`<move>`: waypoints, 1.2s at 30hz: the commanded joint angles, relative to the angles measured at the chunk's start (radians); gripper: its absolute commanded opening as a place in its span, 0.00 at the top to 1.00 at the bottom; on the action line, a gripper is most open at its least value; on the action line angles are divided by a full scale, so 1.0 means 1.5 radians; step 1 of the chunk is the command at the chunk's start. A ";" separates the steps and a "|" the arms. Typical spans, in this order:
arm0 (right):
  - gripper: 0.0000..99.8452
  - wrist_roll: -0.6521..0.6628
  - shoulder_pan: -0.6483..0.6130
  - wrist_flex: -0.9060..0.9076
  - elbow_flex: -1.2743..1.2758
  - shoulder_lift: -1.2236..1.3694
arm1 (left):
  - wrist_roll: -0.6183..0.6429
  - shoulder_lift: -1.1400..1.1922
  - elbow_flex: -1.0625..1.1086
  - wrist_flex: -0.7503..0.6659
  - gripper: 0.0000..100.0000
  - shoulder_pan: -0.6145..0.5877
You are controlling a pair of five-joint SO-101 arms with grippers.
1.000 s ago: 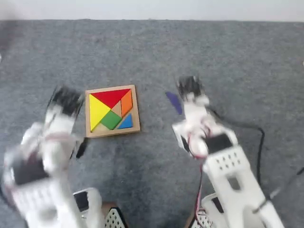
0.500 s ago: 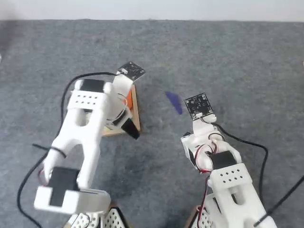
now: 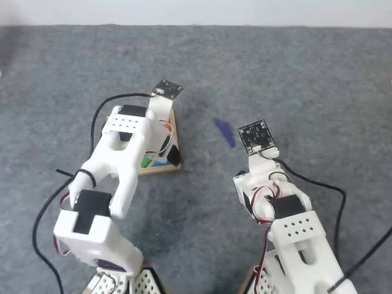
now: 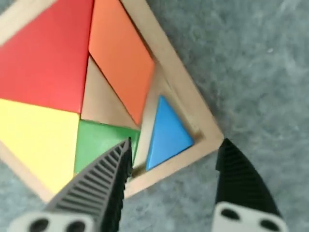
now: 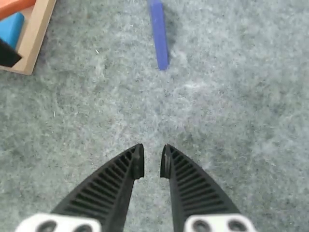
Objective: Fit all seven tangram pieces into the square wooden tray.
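Ahead of the right gripper (image 5: 152, 155), well beyond its tips, lay the violet piece (image 5: 158, 34) on the grey carpet (image 5: 241, 96), apart from the square wooden tray (image 4: 168, 63). It looked thin, stiff and light, with smooth paint likely to slip, so a pinch across its narrow width seemed best. That gripper's jaws stood almost closed, holding nothing. The left gripper (image 4: 175, 145) gaped wide over the tray's corner, straddling the blue triangle (image 4: 166, 133) and gripping nothing.
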 commanded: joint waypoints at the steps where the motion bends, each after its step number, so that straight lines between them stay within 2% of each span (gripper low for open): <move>1: 0.92 0.005 0.011 -0.013 -0.004 -0.018 | 0.057 -0.008 -0.029 -0.023 0.74 0.009; 8: 0.92 0.005 0.011 -0.013 -0.004 -0.018 | 0.135 -0.003 -0.028 -0.026 0.74 0.005; 13: 0.92 0.005 0.011 -0.013 -0.004 -0.018 | 0.175 -0.003 -0.031 -0.029 0.81 0.004; 29: 0.92 0.005 0.011 -0.013 -0.004 -0.018 | 0.183 0.002 -0.004 -0.045 0.82 0.010; 36: 0.92 0.005 0.011 -0.013 -0.004 -0.018 | 0.175 0.069 -0.007 -0.053 0.82 0.033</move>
